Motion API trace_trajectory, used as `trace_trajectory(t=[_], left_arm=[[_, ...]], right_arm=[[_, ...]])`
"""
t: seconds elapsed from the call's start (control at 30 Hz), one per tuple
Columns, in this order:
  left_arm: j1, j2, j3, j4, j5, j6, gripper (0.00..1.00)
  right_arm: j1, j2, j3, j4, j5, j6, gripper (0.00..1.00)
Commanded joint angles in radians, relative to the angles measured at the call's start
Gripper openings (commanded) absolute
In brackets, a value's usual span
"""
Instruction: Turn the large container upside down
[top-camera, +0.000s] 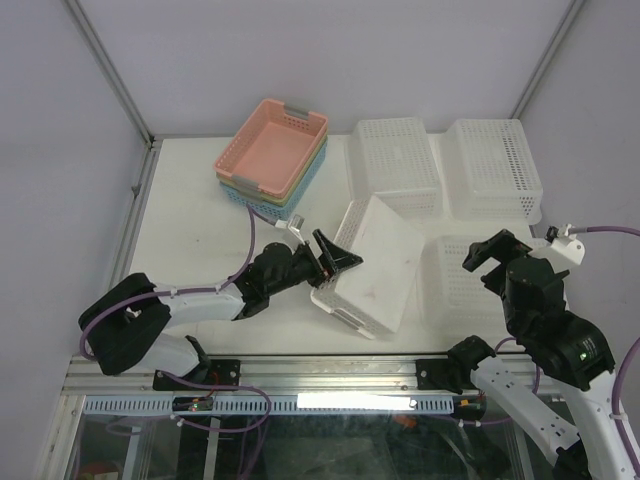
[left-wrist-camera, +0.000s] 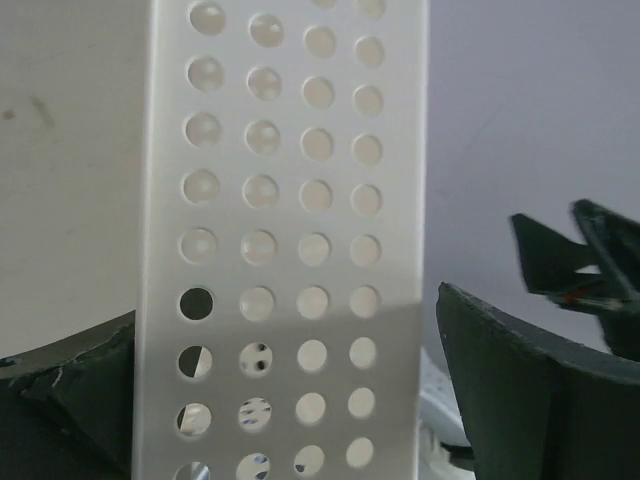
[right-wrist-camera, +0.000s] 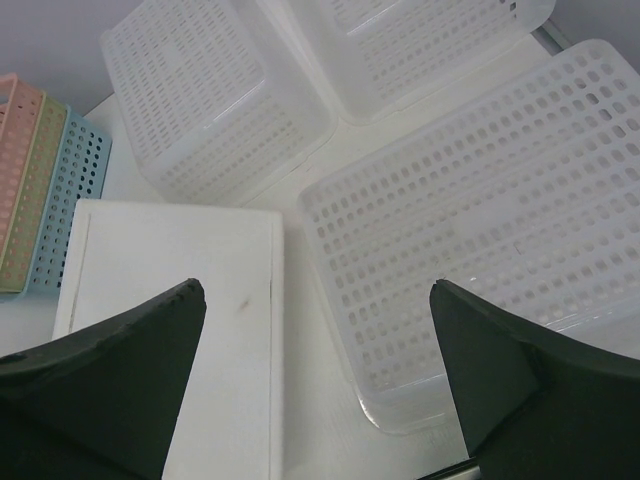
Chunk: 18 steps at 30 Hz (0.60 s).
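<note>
The large container (top-camera: 375, 265) is a white perforated basket lying tilted in the middle of the table, its flat base facing up and to the right and its rim edge low at the near left. My left gripper (top-camera: 338, 255) is open at the container's left side. In the left wrist view the holed wall (left-wrist-camera: 285, 250) stands between the spread jaws of the left gripper (left-wrist-camera: 290, 400), with a gap to the right finger. My right gripper (top-camera: 497, 262) hangs open to the container's right, holding nothing. In the right wrist view the container's base (right-wrist-camera: 170, 330) is at the left.
A stack of coloured baskets (top-camera: 272, 155), pink on top, stands at the back left. Two white baskets (top-camera: 396, 165) (top-camera: 492, 168) lie bottom-up at the back. A third white basket (top-camera: 465, 285) (right-wrist-camera: 500, 230) sits just right of the container, under my right gripper.
</note>
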Motion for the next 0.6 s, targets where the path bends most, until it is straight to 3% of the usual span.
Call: trace_trajectory(t=[0.0, 0.57], left_arm=[[-0.014, 0.025, 0.008, -0.108, -0.028, 0.104, 0.99], [-0.106, -0.092, 0.081, -0.386, -0.249, 0.355, 0.99]], right_arm=[[-0.003, 0.016, 0.010, 0.053, -0.004, 0.009, 0.99], [-0.003, 0.037, 0.011, 0.062, -0.024, 0.014, 0.99]])
